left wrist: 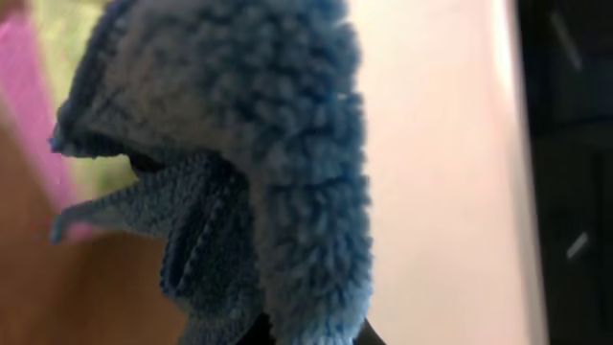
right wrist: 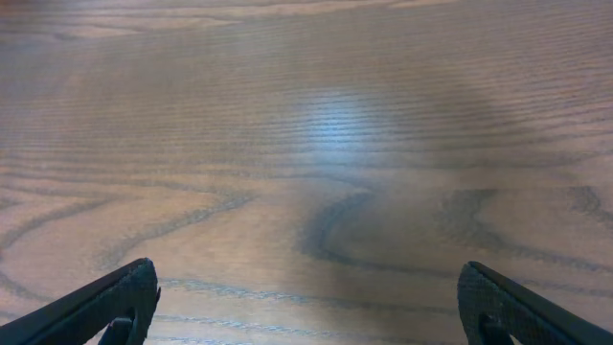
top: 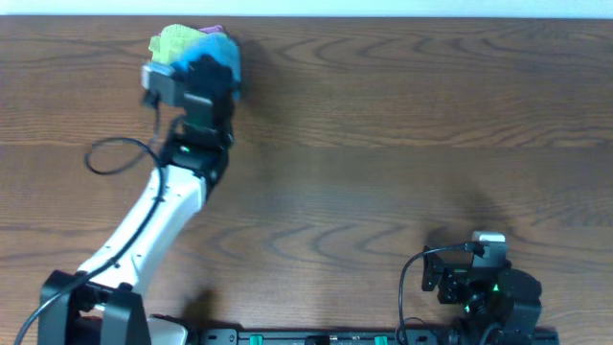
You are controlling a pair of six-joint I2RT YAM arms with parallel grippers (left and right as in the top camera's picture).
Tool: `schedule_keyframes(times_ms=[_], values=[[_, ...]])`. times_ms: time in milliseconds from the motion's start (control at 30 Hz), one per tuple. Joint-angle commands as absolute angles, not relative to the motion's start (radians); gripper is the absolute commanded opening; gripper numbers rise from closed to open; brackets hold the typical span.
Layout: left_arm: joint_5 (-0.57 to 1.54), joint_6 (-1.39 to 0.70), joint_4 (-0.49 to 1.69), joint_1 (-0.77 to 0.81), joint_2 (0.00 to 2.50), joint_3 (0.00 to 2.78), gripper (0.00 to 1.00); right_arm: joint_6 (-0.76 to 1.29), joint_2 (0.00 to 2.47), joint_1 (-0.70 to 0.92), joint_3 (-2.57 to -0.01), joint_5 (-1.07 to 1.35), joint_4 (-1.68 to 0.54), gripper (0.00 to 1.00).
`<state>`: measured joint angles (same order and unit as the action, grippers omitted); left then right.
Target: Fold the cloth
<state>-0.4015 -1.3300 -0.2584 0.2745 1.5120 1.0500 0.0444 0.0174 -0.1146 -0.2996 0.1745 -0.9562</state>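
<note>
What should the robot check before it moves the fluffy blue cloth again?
1. Grip: the left gripper is shut on the cloth: ok.
2. Is the cloth spread flat, ready to fold: not ok, it is bunched up.
3. Is the cloth free of the green cloth and the pink cloth: cannot tell, they are very close.
4. Is the right gripper open and holding nothing: ok.
5. Is there bare table to lay the cloth on: ok.
</note>
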Motion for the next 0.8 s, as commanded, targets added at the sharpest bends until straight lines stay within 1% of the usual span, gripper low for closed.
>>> schedule_keyframes(times_ms=[0, 167, 467, 767], values=[[-0.364, -1.202, -0.263, 0.237, 1.522, 1.148, 0.06, 0.054, 0.009, -0.117, -0.295, 0.168, -0.957, 0.99], [-0.364, -1.162, -0.263, 0.194, 1.596, 1.243, 0.06, 0.055, 0.009, -0.117, -0.295, 0.168, -0.957, 0.99], [-0.356, -1.158, -0.275, 0.131, 1.831, 1.415, 0.06, 0.054, 0.009, -0.117, -0.295, 0.168, -0.957, 0.99], [-0.237, -1.14, -0.297, 0.059, 1.989, 1.56, 0.06, 0.054, 0.009, -0.117, -0.295, 0.168, -0.957, 0.99]])
